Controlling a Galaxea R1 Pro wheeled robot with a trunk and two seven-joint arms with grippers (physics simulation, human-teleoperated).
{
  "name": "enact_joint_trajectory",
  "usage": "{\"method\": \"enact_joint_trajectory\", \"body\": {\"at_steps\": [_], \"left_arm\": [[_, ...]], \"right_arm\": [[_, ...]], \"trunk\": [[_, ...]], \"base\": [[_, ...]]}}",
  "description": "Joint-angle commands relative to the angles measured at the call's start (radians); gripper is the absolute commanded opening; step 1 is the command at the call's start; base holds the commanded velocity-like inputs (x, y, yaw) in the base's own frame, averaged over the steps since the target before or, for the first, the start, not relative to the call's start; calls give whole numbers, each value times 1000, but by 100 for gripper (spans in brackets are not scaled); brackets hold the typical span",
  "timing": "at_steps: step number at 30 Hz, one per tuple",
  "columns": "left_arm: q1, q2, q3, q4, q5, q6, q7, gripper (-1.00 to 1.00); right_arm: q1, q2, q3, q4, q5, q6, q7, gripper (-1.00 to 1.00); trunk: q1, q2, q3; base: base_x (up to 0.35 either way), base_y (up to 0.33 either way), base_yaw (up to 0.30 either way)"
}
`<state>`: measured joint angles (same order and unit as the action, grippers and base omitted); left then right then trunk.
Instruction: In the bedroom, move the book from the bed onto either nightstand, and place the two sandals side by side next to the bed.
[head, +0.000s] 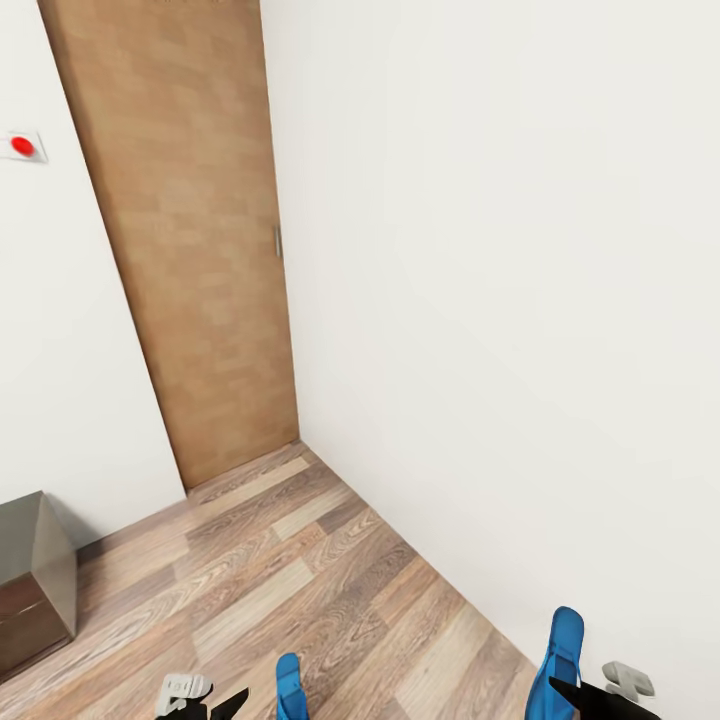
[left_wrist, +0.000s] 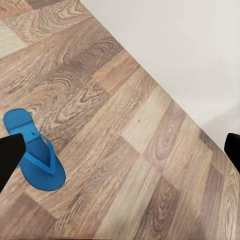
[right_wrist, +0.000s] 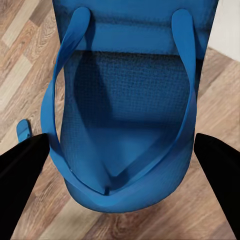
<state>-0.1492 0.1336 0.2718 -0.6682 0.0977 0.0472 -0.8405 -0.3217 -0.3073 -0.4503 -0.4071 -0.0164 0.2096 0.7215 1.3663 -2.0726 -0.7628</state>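
No text, label, brand or number can be read in any view. The only sign-like mark is a red round dot on a small white plate (head: 22, 147) fixed to the wall left of the wooden door (head: 185, 250); no lettering can be made out on it. The blue sandals carry no legible marking.

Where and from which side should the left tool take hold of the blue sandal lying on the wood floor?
Probably best at the sole's long edges, coming down from above. In the left wrist view the bright blue flat thin-soled sandal lies flat on the light wood-plank floor, straps up, so the narrow sole fits between the fingers. Pinching the raised Y-shaped strap could also work.
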Motion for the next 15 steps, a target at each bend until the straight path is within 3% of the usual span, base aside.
{"method": "enact_joint_trajectory", "body": {"at_steps": [1,11,15], "left_arm": [[-1,0,1,1,5,5,-5,100],[-1,0,1,1,5,5,-5,100],[-1,0,0,1,5,5,-5,100]], "right_arm": [[0,1,-7,-1,-2,10,6,-100],[0,1,-7,-1,-2,10,6,-100],[0,1,-7,-1,-2,10,6,-100]], "trunk": [[0,0,-1],[0,0,-1],[0,0,-1]], "base": [[1,-1,263],[1,0,277],[103,-78,102]]}}
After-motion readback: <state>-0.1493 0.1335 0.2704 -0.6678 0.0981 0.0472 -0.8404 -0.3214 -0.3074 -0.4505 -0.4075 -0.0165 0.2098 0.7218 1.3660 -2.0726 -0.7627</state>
